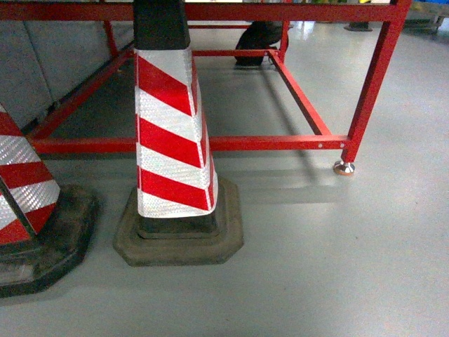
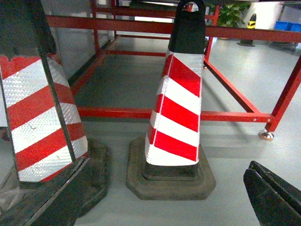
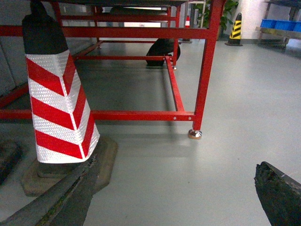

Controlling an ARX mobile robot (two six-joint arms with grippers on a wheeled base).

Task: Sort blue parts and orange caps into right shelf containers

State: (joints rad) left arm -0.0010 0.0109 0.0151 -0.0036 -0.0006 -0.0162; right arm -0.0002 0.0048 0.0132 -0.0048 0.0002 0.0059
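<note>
No blue parts or orange caps show in any view. Far off at the top right, bright-blue crates point(image 3: 278, 23) sit on a low shelf; they also appear small as the blue crates point(image 2: 288, 26). My left gripper point(image 2: 169, 165) hangs open over the grey floor, nothing between its dark fingers point(image 2: 270, 195), facing a striped cone. The right gripper point(image 3: 178, 162) is open too, above bare floor, with one finger point(image 3: 280, 193) at the lower right. Neither gripper shows in the head view.
Two red-and-white striped cones point(image 1: 172, 133) point(image 1: 21, 182) on black rubber bases stand close in front. Behind them runs a red steel frame point(image 1: 280, 142) with a footed leg point(image 1: 344, 167). A yellow-black cone point(image 3: 236, 27) stands far back. Grey floor point(image 1: 337, 267) stretches to the right.
</note>
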